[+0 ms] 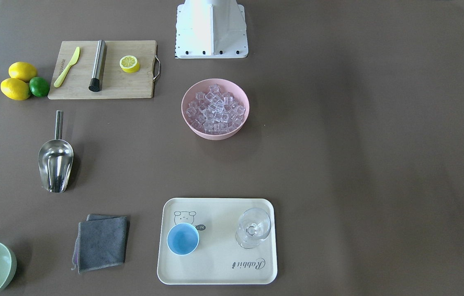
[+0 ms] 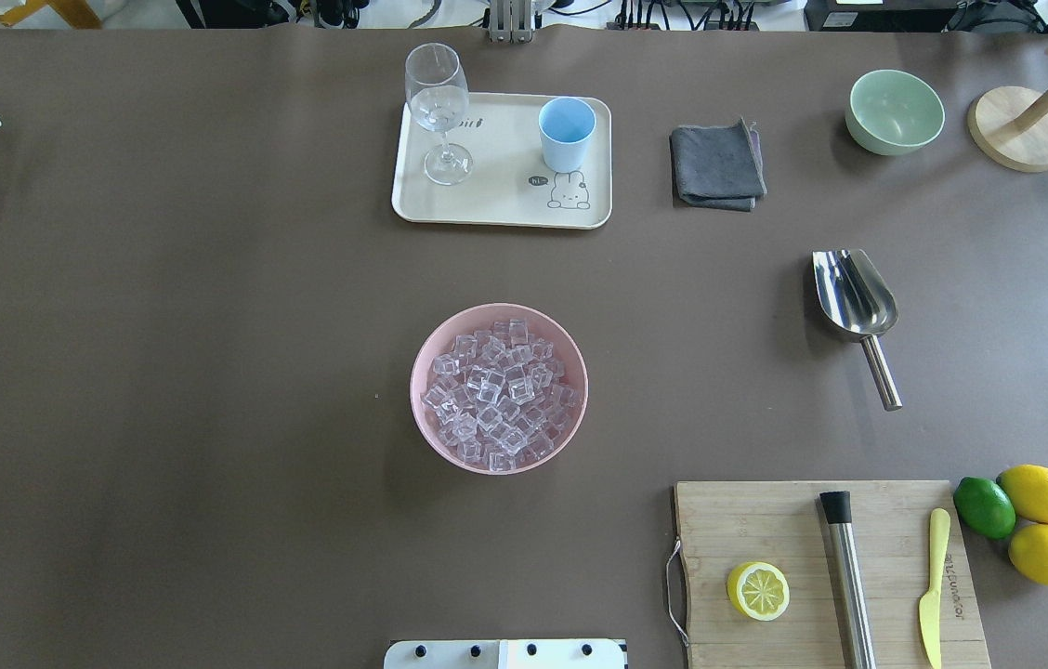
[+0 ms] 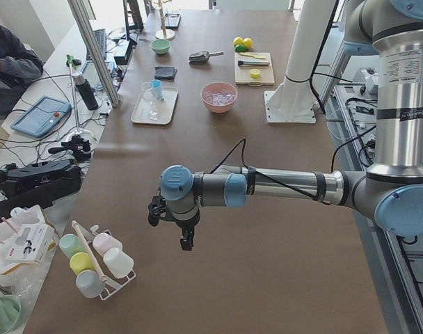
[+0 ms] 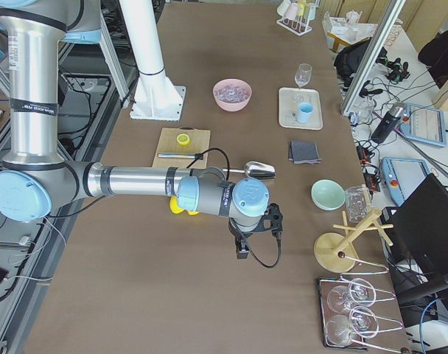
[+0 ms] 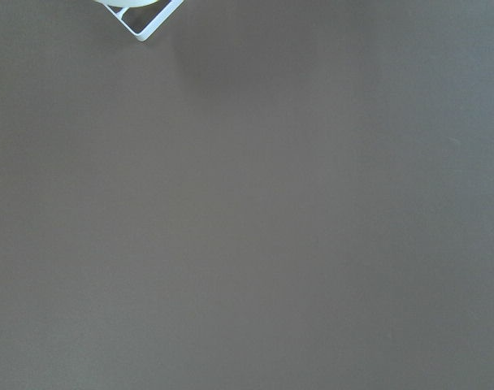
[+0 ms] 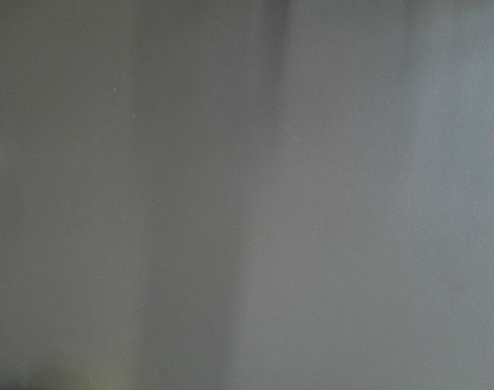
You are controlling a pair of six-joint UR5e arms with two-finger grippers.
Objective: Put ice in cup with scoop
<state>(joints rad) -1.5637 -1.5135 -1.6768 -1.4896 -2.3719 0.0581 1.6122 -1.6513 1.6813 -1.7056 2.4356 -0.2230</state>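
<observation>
— Ice sits where?
— From overhead: tray at twelve o'clock, pink bowl heaped with it at centre, scoop at three, cup on the tray.
— Left gripper, right gripper?
— Clenched or released, I cannot tell.

The cream tray, low in the centre of the front-facing view, carries the script word "Rabbit", seen upside down there. In the overhead view a small dark speech bubble beside the tray's rabbit drawing reads "hi~". At the lower right of that view, the cutting board bears a line of small print beside the yellow knife, too small to read. Printed bands on the left arm and right arm are likewise illegible.
</observation>
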